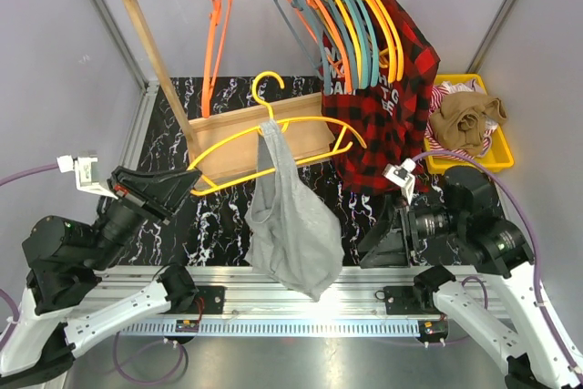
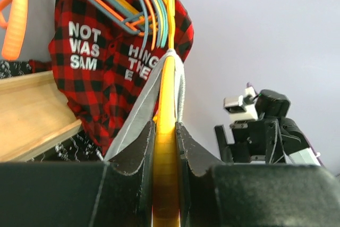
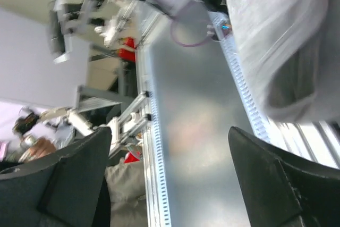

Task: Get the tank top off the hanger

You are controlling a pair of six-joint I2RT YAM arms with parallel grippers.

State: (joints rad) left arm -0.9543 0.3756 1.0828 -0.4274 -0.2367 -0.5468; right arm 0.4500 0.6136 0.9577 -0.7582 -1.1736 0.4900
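- Grey tank top [image 1: 291, 225] hangs in the middle of the top view. It is bunched near the neck of the yellow hanger [image 2: 166, 147], just under the hook, and trails toward the lower centre of the frame.
- Its long axis runs from the hanger's neck down to the hem, leaning slightly to the right. The hanger's own long axis crosses it, rising gently from mid-left to centre-right.
- The left gripper [image 1: 187, 181] is clamped on the hanger's left tip. In the left wrist view both fingers [image 2: 139, 150] press against the yellow bar, and the grey strap wraps the bar further up the frame.
- The right gripper [image 1: 369, 248] sits to the right of the cloth, near its lower body but apart from it. Its jaws stand wide and hold nothing. In the right wrist view the grey fabric fills the upper right corner, beyond the fingertips.
- The right arm is therefore the free one and the nearer to the loose cloth. The tank top lies to its left in the top view.
- Judging from this, the right gripper would take the hanger's free right end, and the left would then let go of the bar.
- The red plaid shirt [image 1: 383, 107] hangs just behind that free end and could snag.
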